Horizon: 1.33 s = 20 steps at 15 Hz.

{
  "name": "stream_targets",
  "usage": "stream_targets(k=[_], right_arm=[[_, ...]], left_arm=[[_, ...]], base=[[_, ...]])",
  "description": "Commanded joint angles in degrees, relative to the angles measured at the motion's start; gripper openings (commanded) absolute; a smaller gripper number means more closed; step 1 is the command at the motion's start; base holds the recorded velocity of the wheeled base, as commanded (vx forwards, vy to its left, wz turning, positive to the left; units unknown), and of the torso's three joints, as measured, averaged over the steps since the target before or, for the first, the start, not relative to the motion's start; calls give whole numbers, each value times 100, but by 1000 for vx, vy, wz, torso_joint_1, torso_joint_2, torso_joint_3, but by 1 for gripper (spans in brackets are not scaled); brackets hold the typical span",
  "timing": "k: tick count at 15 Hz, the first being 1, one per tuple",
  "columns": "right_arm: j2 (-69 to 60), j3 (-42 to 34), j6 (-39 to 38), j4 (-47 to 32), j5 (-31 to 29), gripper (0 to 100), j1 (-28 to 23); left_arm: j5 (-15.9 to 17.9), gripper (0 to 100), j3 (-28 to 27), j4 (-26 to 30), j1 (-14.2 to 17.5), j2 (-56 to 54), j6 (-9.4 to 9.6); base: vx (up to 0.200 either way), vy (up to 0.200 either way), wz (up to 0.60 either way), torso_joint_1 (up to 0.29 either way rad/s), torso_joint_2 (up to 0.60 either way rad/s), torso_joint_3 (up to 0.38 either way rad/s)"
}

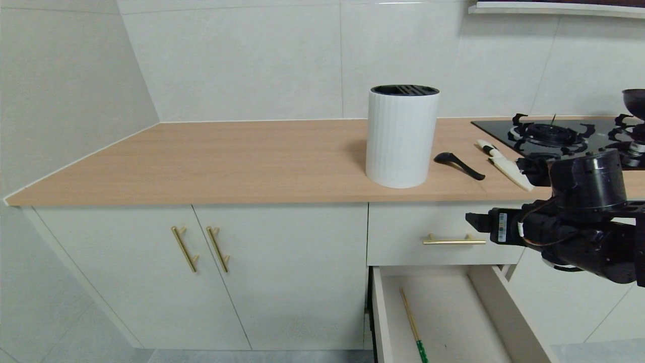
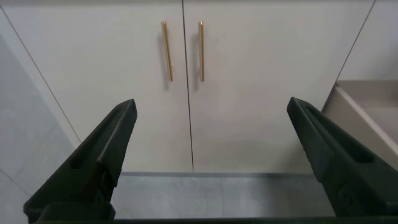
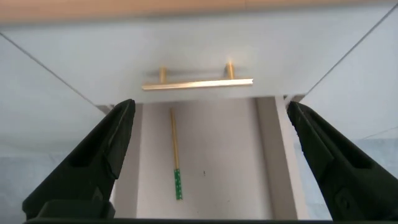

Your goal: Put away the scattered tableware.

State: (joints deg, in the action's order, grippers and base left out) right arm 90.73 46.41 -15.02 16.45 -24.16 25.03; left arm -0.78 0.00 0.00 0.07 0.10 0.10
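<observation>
**A:** Where is there room on the counter (image 1: 227, 161)?

**B:** Plenty, from the left corner to the holder (image 1: 402, 136), which stands tall near the front edge.

**A:** And right of it?

**B:** It's tight. A spoon (image 1: 458, 165) and a knife (image 1: 505, 165) lie between the holder and the stove (image 1: 552, 135).

**A:** The drawer (image 1: 379, 317)?

**B:** Open from above. A chopstick (image 1: 412, 322) lies along its left side, and a handle (image 1: 453, 240) juts out just above.

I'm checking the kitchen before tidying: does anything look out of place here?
Yes. A black spoon and a white knife lie loose on the countertop beside the white holder; the lower drawer stands open, holding a green-tipped chopstick.
</observation>
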Motion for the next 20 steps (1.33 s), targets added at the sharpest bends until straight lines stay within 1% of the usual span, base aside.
stream_targets(k=[1, 10, 11, 13, 14, 15, 16, 17, 18, 19, 20], right_arm=[[32, 0, -1, -1, -1, 100, 2], [32, -18, 122, -1, 17, 100, -77], [32, -18, 122, 8, 17, 100, -77], [23, -132, 131, 307, 34, 100, -77], [41, -185, 227, 491, 43, 100, -86], [41, -246, 438, 579, 52, 100, -147], [58, -220, 491, 579, 96, 100, -165], [155, -115, 588, 570, 412, 100, -341], [181, -71, 632, 570, 518, 100, -402], [419, 255, 1027, 553, 1238, 100, -833], [656, 536, 1221, 526, 1537, 100, -1070]], left_arm=[[-1, 100, 0, 0, 1, -1, -1], [-1, 100, 0, 0, 1, -1, -1], [-1, 100, 0, 0, 1, -1, -1], [-1, 100, 0, 0, 1, -1, -1], [-1, 100, 0, 0, 1, -1, -1], [-1, 100, 0, 0, 1, -1, -1], [-1, 100, 0, 0, 1, -1, -1], [-1, 100, 0, 0, 1, -1, -1], [-1, 100, 0, 0, 1, -1, -1], [-1, 100, 0, 0, 1, -1, -1], [-1, 100, 0, 0, 1, -1, -1]], base=[[0, 0, 0, 193, -471, -281], [0, 0, 0, 214, -486, -280], [0, 0, 0, 110, -237, -129], [0, 0, 0, 46, -110, -66], [0, 0, 0, 0, 0, 0], [0, 0, 0, 0, 0, 0], [0, 0, 0, 0, 0, 0], [0, 0, 0, 0, 0, 0], [0, 0, 0, 0, 0, 0], [0, 0, 0, 0, 0, 0], [0, 0, 0, 0, 0, 0]])
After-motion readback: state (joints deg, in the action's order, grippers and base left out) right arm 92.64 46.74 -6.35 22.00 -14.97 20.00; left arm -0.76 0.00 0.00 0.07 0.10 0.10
